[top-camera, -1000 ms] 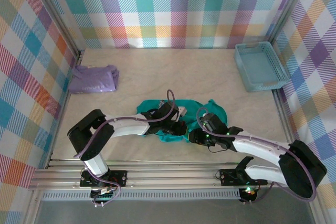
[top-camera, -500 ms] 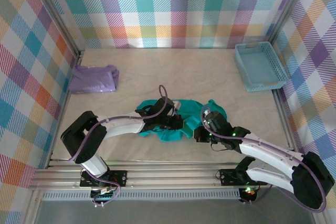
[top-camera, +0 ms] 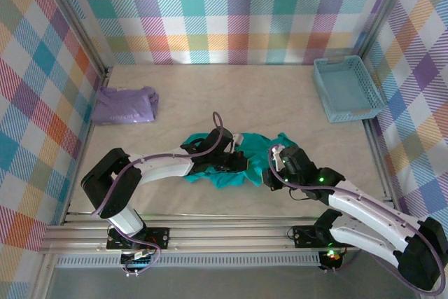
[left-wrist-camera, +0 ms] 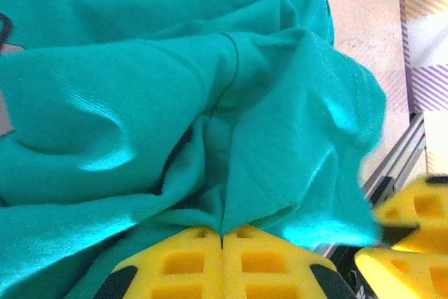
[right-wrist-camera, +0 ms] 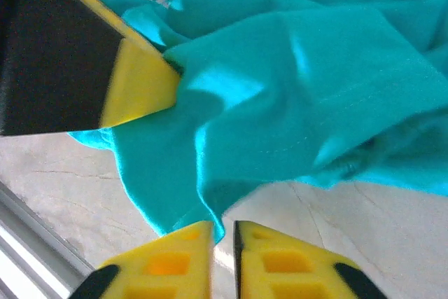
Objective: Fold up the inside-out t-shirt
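The teal-green t-shirt lies crumpled in the middle of the table near the front. My left gripper rests on its middle, and in the left wrist view its yellow fingers are shut tight on a fold of t-shirt. My right gripper sits at the shirt's right side. In the right wrist view the gripper shows a narrow slit between its fingers, with a hem corner of the t-shirt pinched in it. The left finger pokes in from the upper left.
A folded lavender garment lies at the far left of the table. A light blue basket stands at the back right. The metal front rail runs close in front of both grippers. The right gripper's fingers show beside the shirt's edge.
The right arm has stretched out to the right and its gripper has shifted slightly up and right at the shirt's edge. The left gripper moved a little back, and the shirt bunched with it.
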You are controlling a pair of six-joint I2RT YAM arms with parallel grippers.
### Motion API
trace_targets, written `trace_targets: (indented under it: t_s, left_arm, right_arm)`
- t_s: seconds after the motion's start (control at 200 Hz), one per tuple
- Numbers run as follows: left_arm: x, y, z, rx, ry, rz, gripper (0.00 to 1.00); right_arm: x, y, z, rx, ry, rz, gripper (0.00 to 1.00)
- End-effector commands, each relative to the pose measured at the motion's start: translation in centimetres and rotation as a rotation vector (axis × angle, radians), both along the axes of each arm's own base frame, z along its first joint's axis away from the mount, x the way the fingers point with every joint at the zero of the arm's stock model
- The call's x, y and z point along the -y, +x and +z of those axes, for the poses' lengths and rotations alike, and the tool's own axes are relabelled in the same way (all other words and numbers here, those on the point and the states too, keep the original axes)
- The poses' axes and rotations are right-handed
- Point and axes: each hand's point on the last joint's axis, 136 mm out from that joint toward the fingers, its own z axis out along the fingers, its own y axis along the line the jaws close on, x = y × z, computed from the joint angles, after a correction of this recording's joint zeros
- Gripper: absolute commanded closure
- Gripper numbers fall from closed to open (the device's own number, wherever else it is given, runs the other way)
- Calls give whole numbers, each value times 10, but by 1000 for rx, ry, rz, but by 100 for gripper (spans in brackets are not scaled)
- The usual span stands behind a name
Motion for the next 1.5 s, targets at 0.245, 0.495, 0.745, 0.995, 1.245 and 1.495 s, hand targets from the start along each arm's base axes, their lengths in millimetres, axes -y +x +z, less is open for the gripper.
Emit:
trace_targets:
  t_s: [0.245, 0.495, 0.745, 0.995, 1.245, 1.495]
  left_arm:
    - [22, -55, 14, 100, -13, -251, 100]
    - [-50, -25, 53, 322, 111, -111, 49]
    - [-187, 55, 34, 102, 245, 482, 30]
    - [-194, 73, -7, -37, 258, 517, 27]
    - [-173, 76, -29, -93, 168, 487, 64]
    - [-163, 127, 74, 233, 48, 495, 100]
  right_arm:
    - [42, 35, 66, 161, -89, -235, 62]
    - [2, 91, 73, 178, -16, -137, 49]
    - [-47, 150, 33, 122, -101, -10, 41]
    - [-89, 180, -27, -5, -181, 130, 26]
    - [-96, 196, -68, -38, -318, 165, 42]
    - [-101, 227, 52, 237, -150, 154, 100]
